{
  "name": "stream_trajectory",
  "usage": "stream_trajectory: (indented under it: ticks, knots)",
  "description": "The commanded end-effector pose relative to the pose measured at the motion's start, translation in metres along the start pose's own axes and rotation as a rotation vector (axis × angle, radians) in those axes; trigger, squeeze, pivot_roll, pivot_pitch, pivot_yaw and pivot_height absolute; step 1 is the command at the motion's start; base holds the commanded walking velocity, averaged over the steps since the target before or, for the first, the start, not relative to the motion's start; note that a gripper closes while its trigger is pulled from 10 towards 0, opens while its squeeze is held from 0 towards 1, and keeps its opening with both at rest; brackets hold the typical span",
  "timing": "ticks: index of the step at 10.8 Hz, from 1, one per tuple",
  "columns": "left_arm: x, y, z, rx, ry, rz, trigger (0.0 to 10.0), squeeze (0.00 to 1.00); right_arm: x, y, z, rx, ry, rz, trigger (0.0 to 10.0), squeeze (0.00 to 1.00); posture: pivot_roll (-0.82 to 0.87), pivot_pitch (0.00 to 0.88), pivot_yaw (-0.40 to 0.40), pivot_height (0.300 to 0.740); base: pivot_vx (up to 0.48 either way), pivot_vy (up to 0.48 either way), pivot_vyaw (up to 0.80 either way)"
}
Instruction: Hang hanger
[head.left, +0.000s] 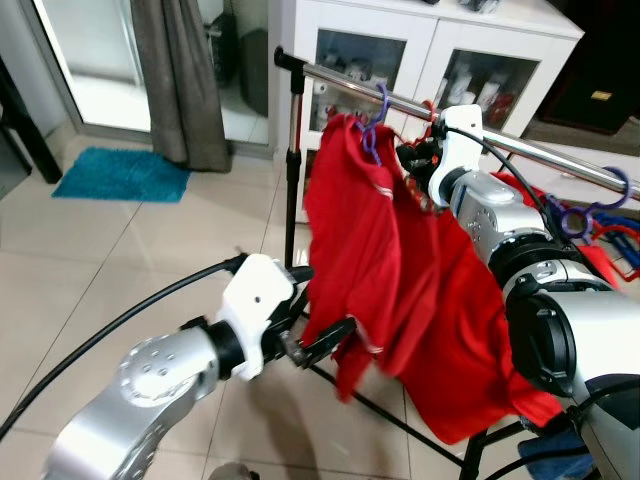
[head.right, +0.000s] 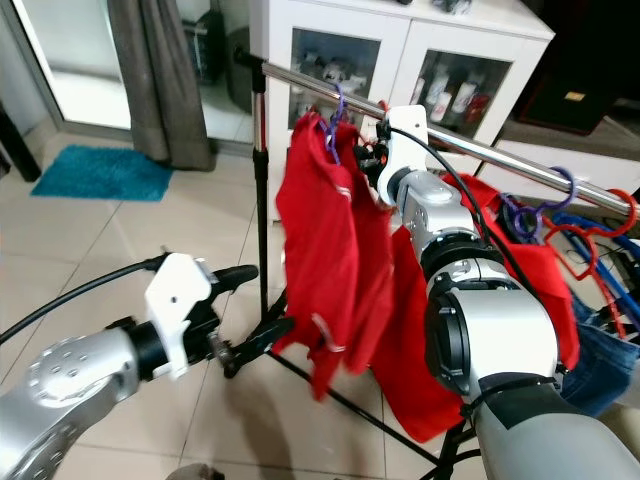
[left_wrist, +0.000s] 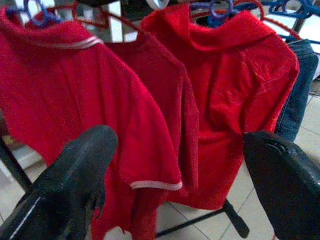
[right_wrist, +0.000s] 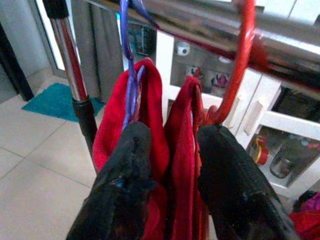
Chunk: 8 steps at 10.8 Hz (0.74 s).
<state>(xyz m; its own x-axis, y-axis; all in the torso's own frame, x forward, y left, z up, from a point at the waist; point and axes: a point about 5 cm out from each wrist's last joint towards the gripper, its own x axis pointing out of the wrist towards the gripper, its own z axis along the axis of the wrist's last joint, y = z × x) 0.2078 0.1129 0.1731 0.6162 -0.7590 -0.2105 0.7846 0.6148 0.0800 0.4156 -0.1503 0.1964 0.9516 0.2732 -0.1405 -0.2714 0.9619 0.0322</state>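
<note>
Pale floor tiles (head.left: 150, 250) run back to a white cabinet (head.left: 400, 50) with glass doors, a grey curtain (head.left: 180, 80) and a teal mat (head.left: 125, 175) at far left, and a chrome clothes rail (head.left: 540, 155) crosses the scene on a black-footed stand. The right tool (right_wrist: 172, 165) is up at the rail, its two black fingers (right_wrist: 125, 185) parted at the neck of the red hanger (right_wrist: 240, 65) and the collar of the red shirt (head.left: 440, 320) it carries; in the right wrist view the hanger's hook curves up to the bar, though whether it has seated over it or only touches cannot be told. Just to its left hangs another red shirt (head.left: 350, 230) on a purple hanger (head.left: 372, 125), already hooked on. The left tool (head.left: 320, 345) is low and near, its fingers (left_wrist: 75, 175) spread wide apart and holding nothing, close to the hem of that left shirt. To finish well, I would judge that the right tool should check that the bar carries the weight, then keep its fingers parted and draw straight back, so cloth is not dragged off. More hangers (head.left: 600, 215), purple, blue and red, crowd the rail to the right, so the hook wants its own gap. The left tool might steady the swinging fabric.
</note>
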Motion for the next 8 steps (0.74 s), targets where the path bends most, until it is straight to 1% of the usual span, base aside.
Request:
stream_trajectory:
  ticks: [1, 2, 4, 5, 6, 7, 8]
  knots:
    - [-0.002, -0.002, 0.002, 0.001, 0.003, -0.006, 10.0, 0.0, 0.0, -0.004, 0.003, 0.018, 0.004, -0.028, 10.0, 1.0, 0.17, 0.145, -0.102, 0.74, 0.0, 0.0, 0.0]
    - [-0.004, -0.003, 0.001, -0.002, 0.015, -0.009, 10.0, 0.0, 0.001, -0.001, 0.0, -0.001, 0.037, -0.042, 10.0, 1.0, 0.17, 0.168, -0.103, 0.74, 0.0, 0.0, 0.0]
    - [-0.009, -0.004, 0.002, -0.004, 0.031, -0.012, 10.0, 0.0, 0.003, 0.002, 0.002, -0.003, 0.033, -0.058, 10.0, 1.0, 0.18, 0.203, -0.113, 0.74, 0.0, 0.0, 0.0]
    - [-0.011, -0.004, 0.002, -0.01, 0.036, -0.005, 10.0, 0.0, 0.002, 0.002, 0.0, 0.006, 0.04, -0.071, 10.0, 1.0, 0.18, 0.211, -0.116, 0.74, 0.0, 0.0, 0.0]
    - [-0.013, -0.005, 0.001, -0.012, 0.042, -0.003, 10.0, 0.0, 0.001, -0.002, -0.002, -0.004, 0.054, -0.1, 10.0, 1.0, 0.18, 0.209, -0.116, 0.74, 0.0, 0.0, 0.0]
    - [-0.012, -0.005, 0.001, -0.013, 0.045, -0.002, 10.0, 0.0, 0.0, -0.005, -0.001, -0.004, 0.052, -0.097, 10.0, 0.0, 0.18, 0.205, -0.122, 0.74, 0.0, 0.0, 0.0]
    - [-0.013, -0.005, 0.001, -0.012, 0.042, 0.004, 10.0, 0.0, -0.001, -0.01, 0.005, 0.018, 0.026, -0.059, 10.0, 0.0, 0.18, 0.189, -0.127, 0.74, 0.0, 0.0, 0.0]
